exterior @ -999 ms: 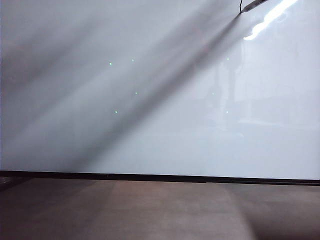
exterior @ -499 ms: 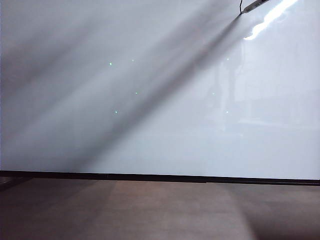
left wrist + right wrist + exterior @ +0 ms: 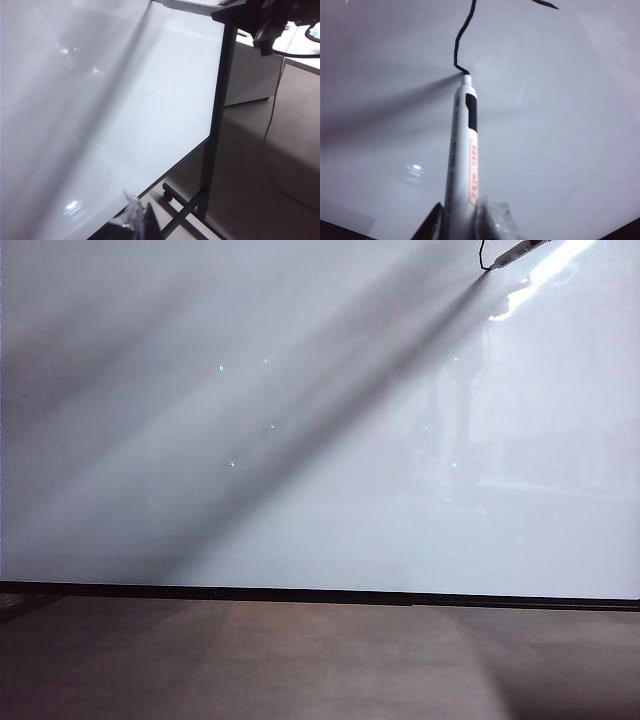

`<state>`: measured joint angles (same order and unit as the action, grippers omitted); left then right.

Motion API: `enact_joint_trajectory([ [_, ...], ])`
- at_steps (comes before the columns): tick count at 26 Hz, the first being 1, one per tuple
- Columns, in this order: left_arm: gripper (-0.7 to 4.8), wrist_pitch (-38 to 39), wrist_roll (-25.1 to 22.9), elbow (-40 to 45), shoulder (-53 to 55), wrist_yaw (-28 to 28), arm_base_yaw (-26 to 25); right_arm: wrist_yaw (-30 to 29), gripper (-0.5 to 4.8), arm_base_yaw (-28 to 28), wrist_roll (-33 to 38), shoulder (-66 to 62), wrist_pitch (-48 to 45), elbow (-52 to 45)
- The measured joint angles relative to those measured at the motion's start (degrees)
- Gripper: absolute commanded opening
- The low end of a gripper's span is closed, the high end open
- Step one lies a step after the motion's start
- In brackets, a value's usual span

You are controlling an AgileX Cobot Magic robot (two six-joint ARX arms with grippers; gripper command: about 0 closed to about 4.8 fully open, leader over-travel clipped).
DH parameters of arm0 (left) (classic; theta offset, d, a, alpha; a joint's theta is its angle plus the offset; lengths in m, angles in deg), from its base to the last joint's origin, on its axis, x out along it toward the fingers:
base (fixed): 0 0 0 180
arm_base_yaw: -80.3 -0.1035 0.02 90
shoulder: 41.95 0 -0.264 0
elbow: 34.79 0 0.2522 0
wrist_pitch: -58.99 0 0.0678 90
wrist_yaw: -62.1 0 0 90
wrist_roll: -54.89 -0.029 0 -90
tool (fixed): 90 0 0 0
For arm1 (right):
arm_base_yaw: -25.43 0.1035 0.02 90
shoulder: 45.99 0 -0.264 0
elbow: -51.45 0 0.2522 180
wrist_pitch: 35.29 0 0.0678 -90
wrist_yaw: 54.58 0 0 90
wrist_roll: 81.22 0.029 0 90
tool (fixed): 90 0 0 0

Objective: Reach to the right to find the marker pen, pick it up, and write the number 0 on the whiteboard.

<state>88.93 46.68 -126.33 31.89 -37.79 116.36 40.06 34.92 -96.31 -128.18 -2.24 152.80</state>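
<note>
Up near the top right corner of the whiteboard, the right hand is clamped on the marker pen, tip touching a black stroke (its orange label is unreadable). Only the left wrist view shows the board's stand; whether the left hand is apart or together cannot be told.
</note>
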Motion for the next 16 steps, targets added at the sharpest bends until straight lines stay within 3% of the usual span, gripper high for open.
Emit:
enact_joint_trajectory([
  [16, -0.06, 0.09, -0.02, 0.0, 0.0, 0.02, 0.0, 1.62, -0.02, -1.27, -0.02, 0.48, 0.81, 0.0],
])
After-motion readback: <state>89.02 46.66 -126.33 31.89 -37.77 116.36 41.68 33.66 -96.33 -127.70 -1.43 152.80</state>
